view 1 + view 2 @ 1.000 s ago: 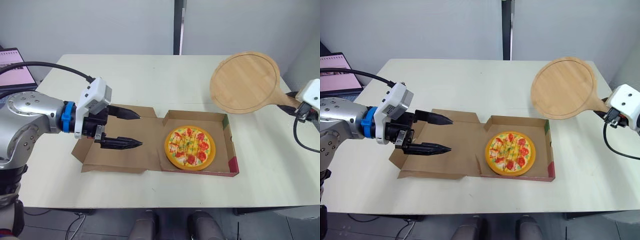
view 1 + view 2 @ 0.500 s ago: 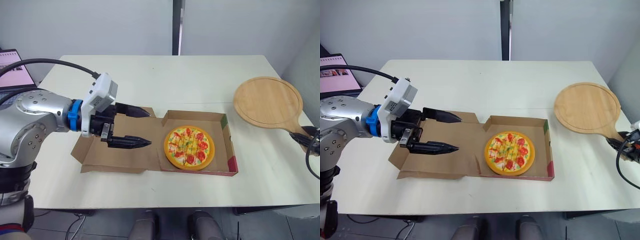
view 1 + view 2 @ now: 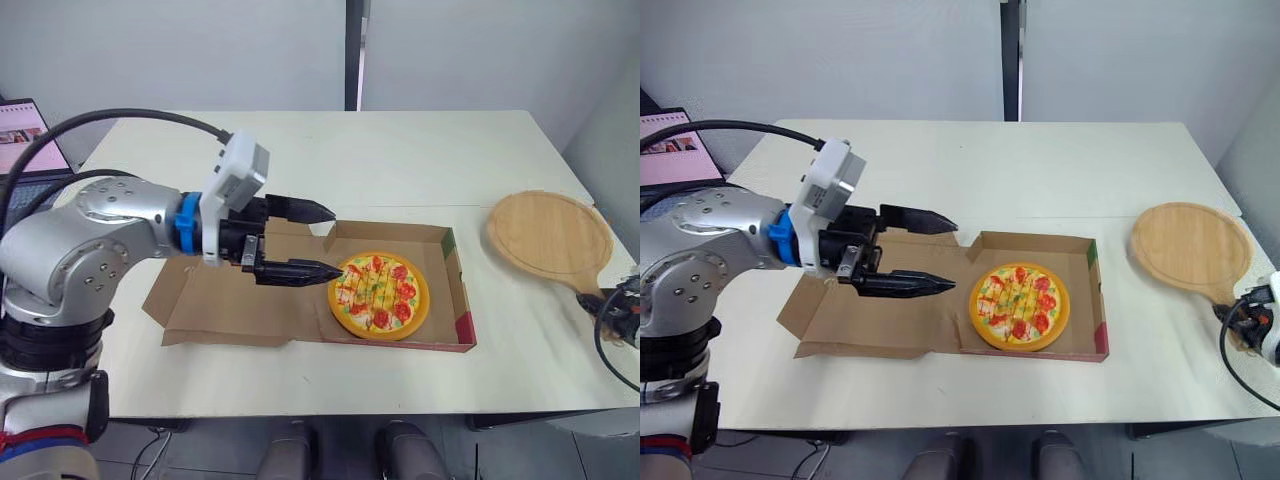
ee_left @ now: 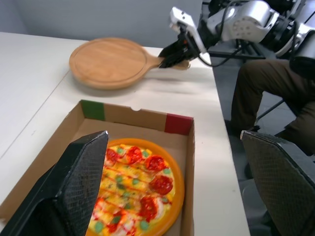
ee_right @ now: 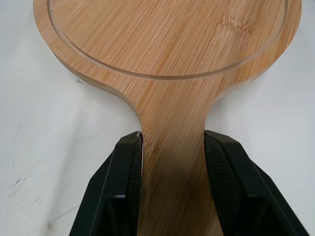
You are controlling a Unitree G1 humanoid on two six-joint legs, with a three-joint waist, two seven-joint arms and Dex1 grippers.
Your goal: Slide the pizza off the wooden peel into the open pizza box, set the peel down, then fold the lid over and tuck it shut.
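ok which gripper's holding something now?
The right gripper, clamped on the handle of the wooden peel. The left gripper hangs open and empty over the pizza box.

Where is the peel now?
Head views: wooden peel is just above the table at the robot's right, apart from the pizza box, handle in the right gripper.

A: Room, quick?
B: Pale grey wall (image 3: 200, 50), dark vertical strip (image 3: 353, 50) splitting it. Cream counter (image 3: 420, 150), flat even light.
A: Else?
B: Laptop (image 3: 25, 140), screen lit, off the counter's far left corner. Grey floor (image 3: 220, 450) below.
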